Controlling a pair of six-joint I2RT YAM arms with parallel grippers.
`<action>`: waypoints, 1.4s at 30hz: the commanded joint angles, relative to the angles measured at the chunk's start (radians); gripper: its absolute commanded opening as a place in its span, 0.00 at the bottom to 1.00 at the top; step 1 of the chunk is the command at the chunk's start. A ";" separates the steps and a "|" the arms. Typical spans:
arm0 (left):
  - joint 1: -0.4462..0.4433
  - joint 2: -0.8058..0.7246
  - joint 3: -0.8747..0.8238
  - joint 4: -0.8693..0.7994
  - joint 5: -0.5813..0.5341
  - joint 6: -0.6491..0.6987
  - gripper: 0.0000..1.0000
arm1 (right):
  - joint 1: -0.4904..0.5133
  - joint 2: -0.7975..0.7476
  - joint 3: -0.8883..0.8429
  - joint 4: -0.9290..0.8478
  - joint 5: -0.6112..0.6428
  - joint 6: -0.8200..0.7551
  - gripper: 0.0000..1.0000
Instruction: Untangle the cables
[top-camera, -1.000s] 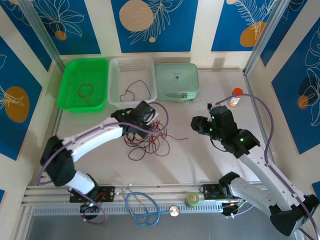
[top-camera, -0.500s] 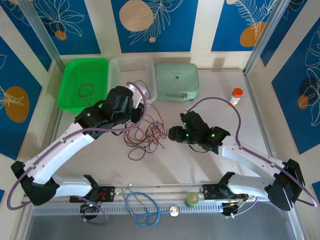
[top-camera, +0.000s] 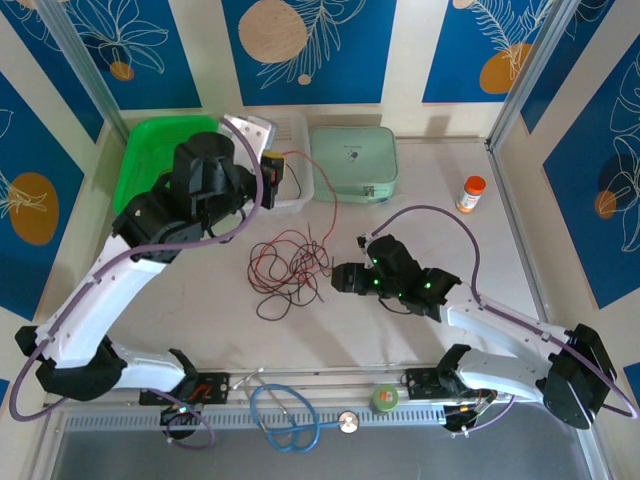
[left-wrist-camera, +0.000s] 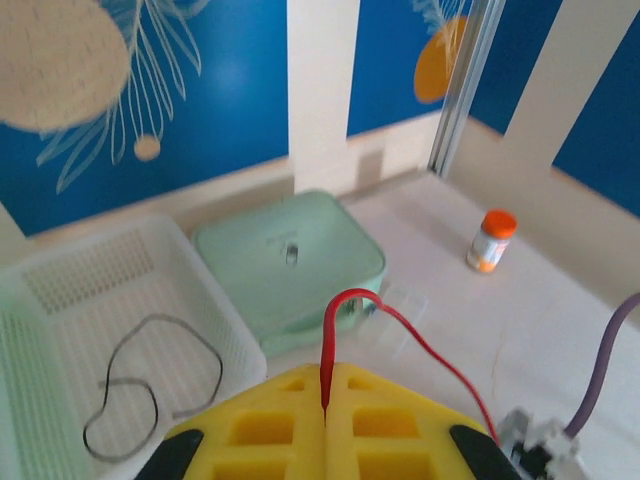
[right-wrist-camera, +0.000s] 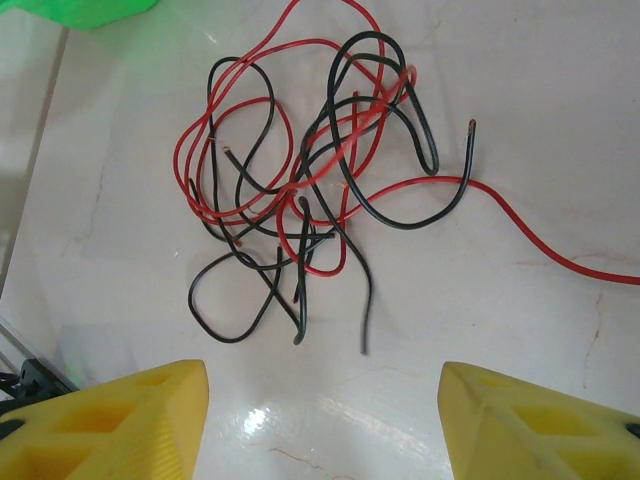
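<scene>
Between the closed yellow fingers of the left gripper one thin red wire was pinched, the jaws pressed tight together on it. Its end was hidden inside the grip; the wire arched up just ahead of the fingertips, then ran down to the right and passed out of sight behind the finger. Ahead of that gripper and to its left sat a white plastic mesh basket with a thin black wire loop lying in it, the loop's near end close to the finger and hard to follow. Straight ahead lay a closed mint-green case, and farther right a small orange-capped bottle. The right gripper stood wide open with nothing in it, its yellow fingers cut off by the lower edge. Just ahead of it, clear of both fingers, the tangled heap of thin red and black cables lay on the white table. The crossings were too dense to tell which strand lay over which, and one red strand ran off the right edge.
</scene>
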 joint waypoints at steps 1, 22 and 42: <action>0.006 0.020 0.083 -0.004 -0.026 0.044 0.00 | 0.003 0.030 -0.002 0.038 -0.018 0.020 0.62; 0.287 0.127 0.250 0.102 -0.500 0.335 0.00 | -0.022 0.034 -0.015 0.004 -0.029 0.072 0.61; 0.853 0.458 0.072 0.191 -0.222 0.094 0.00 | -0.039 -0.064 -0.065 -0.057 -0.003 0.113 0.61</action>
